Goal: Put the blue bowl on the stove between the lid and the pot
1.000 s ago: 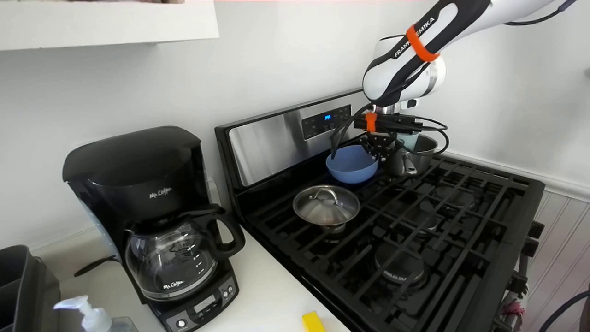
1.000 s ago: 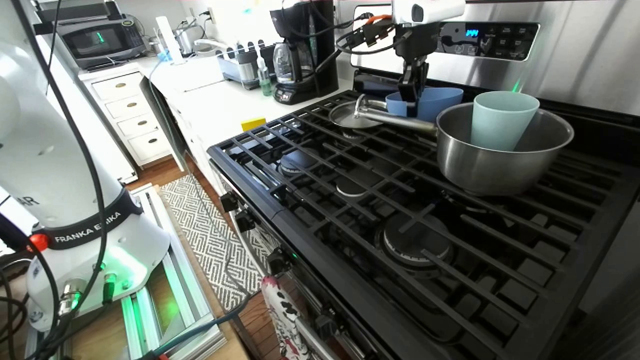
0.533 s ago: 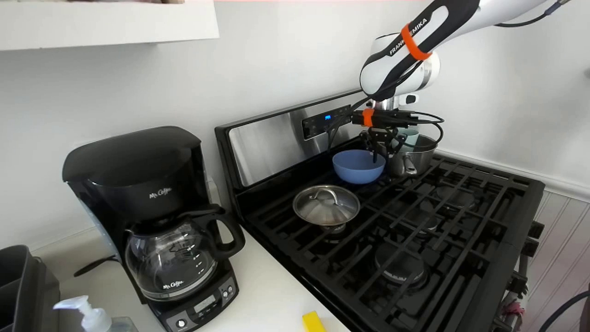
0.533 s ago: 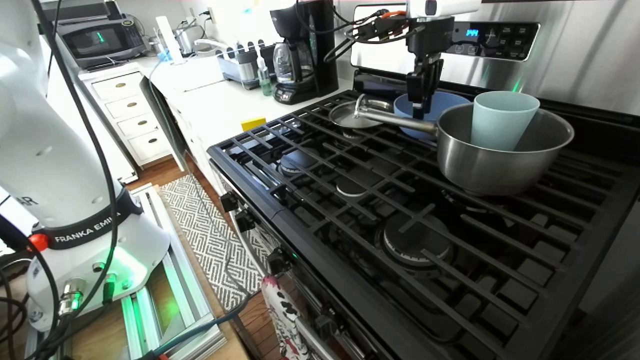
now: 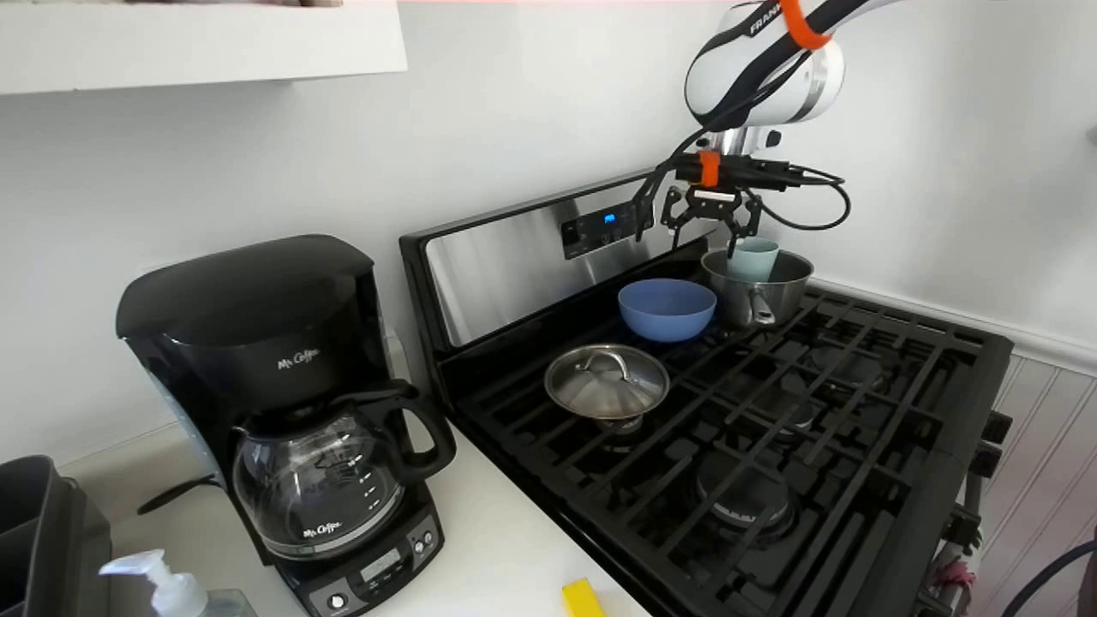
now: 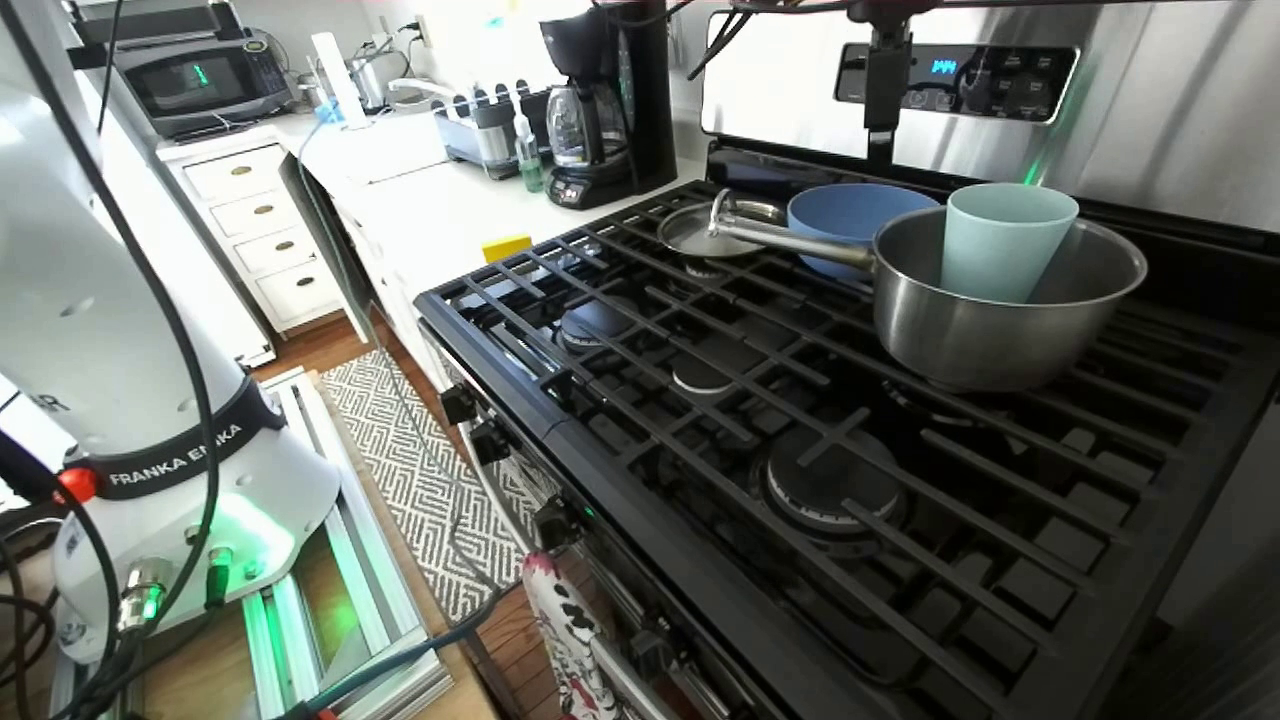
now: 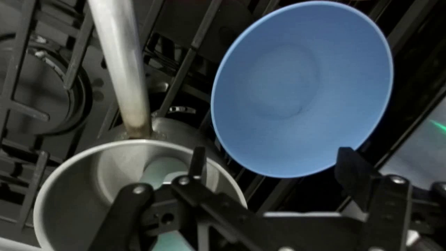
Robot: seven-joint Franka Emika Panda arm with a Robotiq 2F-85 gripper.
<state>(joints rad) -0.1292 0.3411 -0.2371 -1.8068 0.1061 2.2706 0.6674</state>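
One blue bowl (image 5: 667,313) rests on the stove (image 5: 737,411) between the lid (image 5: 607,386) and the pot (image 6: 1000,340). The gripper (image 5: 703,248), jaws spread and holding nothing, has just risen clear of the rim; placement appears complete, with only withdrawal likely left.

One stove (image 5: 728,420), one blue bowl (image 5: 667,321), one pot (image 6: 985,342), one lid (image 5: 607,386), one cup (image 6: 1005,245)

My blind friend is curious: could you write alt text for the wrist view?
Seen from above, a blue bowl sits on a black stove beside a metal pot holding a pale green cup. The robot's open gripper juts in at the bottom, partly hiding pot and cup.
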